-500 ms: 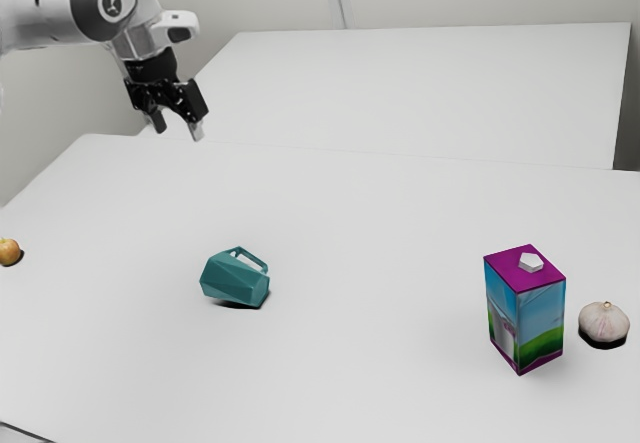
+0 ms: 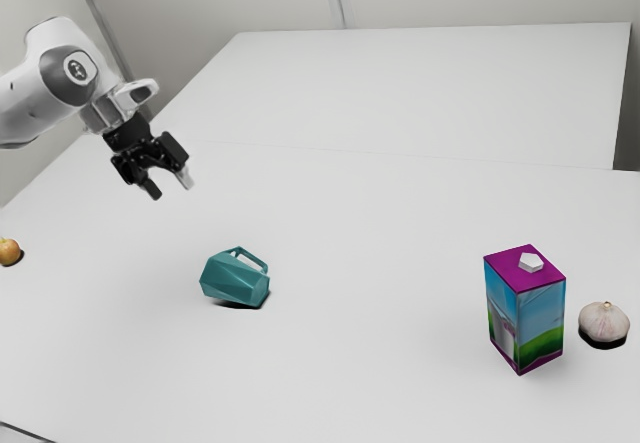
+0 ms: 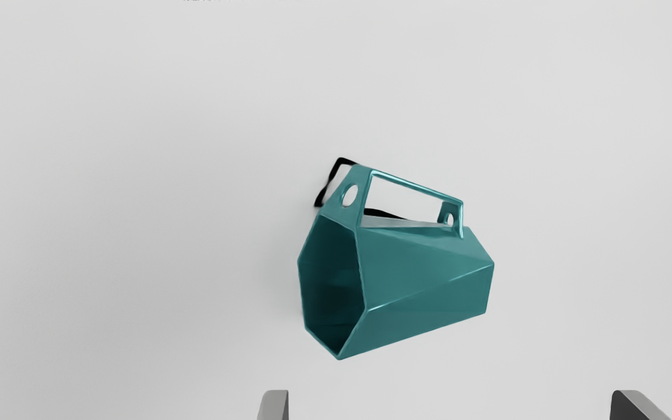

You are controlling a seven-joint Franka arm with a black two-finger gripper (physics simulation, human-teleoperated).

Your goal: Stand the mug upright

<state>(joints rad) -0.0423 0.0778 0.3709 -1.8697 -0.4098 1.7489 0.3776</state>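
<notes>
My gripper hangs above the table toward the exterior view's upper left, with air between it and the mug. The teal faceted mug lies on its side on the table, its handle up and away from the exterior camera. In the wrist view the mug shows its dark open mouth at one end and its closed base at the other. The gripper stands open there, its two fingertips wide apart and nothing held between them.
A purple-topped carton stands toward the exterior view's right on the white table, with a garlic bulb beside it. An onion rests at the exterior view's far left edge.
My hand has moved lower and somewhat toward the exterior view's left, and it has tilted. The mug and the other objects have stayed put.
</notes>
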